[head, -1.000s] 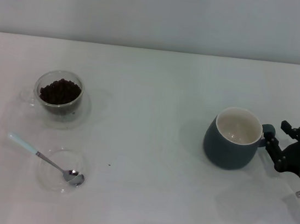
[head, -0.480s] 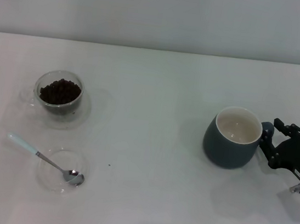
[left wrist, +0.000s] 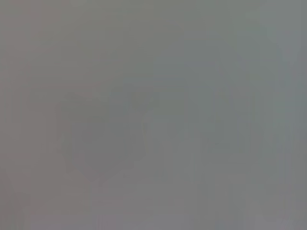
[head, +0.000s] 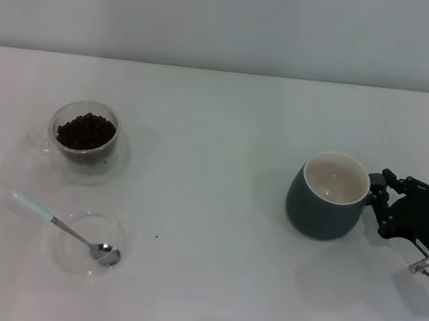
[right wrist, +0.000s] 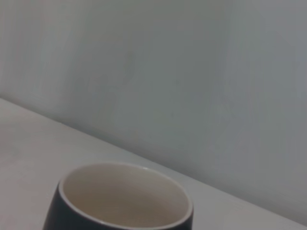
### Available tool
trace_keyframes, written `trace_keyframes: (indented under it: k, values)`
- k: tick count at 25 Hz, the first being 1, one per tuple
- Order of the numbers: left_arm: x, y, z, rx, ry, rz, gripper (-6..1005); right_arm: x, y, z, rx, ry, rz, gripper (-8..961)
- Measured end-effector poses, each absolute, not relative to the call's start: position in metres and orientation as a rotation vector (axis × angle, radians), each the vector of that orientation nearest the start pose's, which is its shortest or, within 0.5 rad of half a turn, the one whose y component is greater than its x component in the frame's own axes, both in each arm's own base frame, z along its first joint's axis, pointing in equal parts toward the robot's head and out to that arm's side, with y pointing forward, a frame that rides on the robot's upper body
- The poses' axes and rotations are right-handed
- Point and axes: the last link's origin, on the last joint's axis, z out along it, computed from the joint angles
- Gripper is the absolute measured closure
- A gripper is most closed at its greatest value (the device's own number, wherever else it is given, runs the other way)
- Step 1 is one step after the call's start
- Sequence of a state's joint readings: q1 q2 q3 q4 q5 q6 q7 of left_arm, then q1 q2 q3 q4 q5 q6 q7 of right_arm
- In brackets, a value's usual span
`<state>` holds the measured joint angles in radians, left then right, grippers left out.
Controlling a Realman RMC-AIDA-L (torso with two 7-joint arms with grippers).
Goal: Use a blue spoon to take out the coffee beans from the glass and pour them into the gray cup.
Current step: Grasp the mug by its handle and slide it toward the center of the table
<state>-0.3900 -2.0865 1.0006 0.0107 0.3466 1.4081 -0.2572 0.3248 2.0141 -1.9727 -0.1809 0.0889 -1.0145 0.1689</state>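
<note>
The gray cup (head: 325,196) stands on the right of the table, its creamy inside bare; the right wrist view shows its rim (right wrist: 125,197) close up. My right gripper (head: 380,204) is at the cup's handle side, closing, one finger on each side of the handle and touching it. At the left stands the glass (head: 85,137) with the coffee beans (head: 86,129) heaped inside. In front of it lies the blue spoon (head: 62,226), its metal bowl resting in a shallow dish and its pale handle pointing out to the left. The left gripper is out of view.
A flat clear round dish (head: 67,256) sits under the spoon's bowl near the table's front left. The white table (head: 223,154) ends at a pale wall behind. The left wrist view shows only a plain grey blur.
My right gripper has moved left up to the cup's handle, and the gray cup has shifted a little to the left with it. Glass, spoon and dish have not moved.
</note>
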Motion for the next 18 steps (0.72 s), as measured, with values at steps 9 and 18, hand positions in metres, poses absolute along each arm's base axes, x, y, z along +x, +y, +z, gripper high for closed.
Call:
trace_keyframes:
  k: [9,18]
  values:
    - [-0.353,0.298,0.028,-1.424,-0.484,-0.770,207,0.355,0.296,-0.040,-2.024,0.398,0.421,784]
    - [-0.352,0.299,0.027,-1.428,-0.481,-0.773,207,0.333,0.298,-0.055,-2.090,0.374,0.490,807]
